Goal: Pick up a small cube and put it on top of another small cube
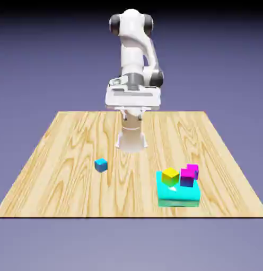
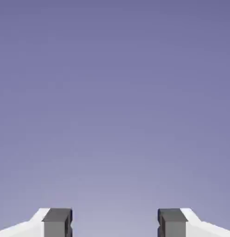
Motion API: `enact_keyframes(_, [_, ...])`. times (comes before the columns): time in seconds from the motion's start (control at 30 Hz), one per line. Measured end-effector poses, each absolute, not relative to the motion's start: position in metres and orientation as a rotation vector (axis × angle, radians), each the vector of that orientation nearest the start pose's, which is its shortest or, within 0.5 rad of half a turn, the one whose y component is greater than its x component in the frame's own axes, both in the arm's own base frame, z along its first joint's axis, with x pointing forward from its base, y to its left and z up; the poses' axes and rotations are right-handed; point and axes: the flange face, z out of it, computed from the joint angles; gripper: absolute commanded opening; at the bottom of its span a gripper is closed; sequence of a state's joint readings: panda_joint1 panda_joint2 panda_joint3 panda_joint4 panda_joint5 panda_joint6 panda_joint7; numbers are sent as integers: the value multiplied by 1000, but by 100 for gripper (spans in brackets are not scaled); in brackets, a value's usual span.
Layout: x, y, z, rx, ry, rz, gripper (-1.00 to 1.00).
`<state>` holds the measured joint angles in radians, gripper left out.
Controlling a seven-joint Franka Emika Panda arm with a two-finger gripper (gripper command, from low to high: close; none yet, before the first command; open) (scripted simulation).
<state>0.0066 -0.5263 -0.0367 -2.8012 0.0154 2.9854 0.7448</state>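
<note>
Claw [image 2: 115, 224]: spread wide, nothing between its fingers, only backdrop ahead.
Small cube [image 1: 101, 164]: alone on the counter [image 1: 59, 159], well apart from the yellow cube [image 1: 170, 175] and magenta cube [image 1: 190, 172].

Exterior view: high, facing arm [image 1: 134, 58] across table [image 1: 75, 137]. Hand view: backdrop only; nothing shared.

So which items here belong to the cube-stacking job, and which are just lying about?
Job:
- small blue cube, alone on the table
- yellow cube and magenta cube, possible bases
- gripper, open, empty

Lying about:
- flat cyan block under those two cubes
</note>
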Motion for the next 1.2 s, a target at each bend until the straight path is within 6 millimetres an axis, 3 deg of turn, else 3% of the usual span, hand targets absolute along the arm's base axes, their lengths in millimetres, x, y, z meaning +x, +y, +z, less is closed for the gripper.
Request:
enact_keyframes(0.13, [400,-69,369,-2537,1364,-544,0])
enact_keyframes(0.27, [383,-121,301,-2485,1656,-137,0])
enact_keyframes(0.4, [349,-164,241,-2348,1913,272,0])
enact_keyframes(0.53, [298,-205,192,-2110,2144,661,0])
enact_keyframes(0.63, [268,-218,168,-1959,2238,886,0])
enact_keyframes(0.67, [268,-218,168,-1959,2239,886,0])
enact_keyframes(0.83, [252,-197,108,-1959,2238,886,0])
enact_keyframes(0.87, [251,-196,107,-1959,2239,886,-100])
enact_keyframes(0.93, [251,-196,107,-1958,2238,885,-100])
enact_keyframes(1.1, [268,-217,167,-1956,2237,884,-100])
enact_keyframes(1.2, [312,-182,178,-2397,1876,849,-100])
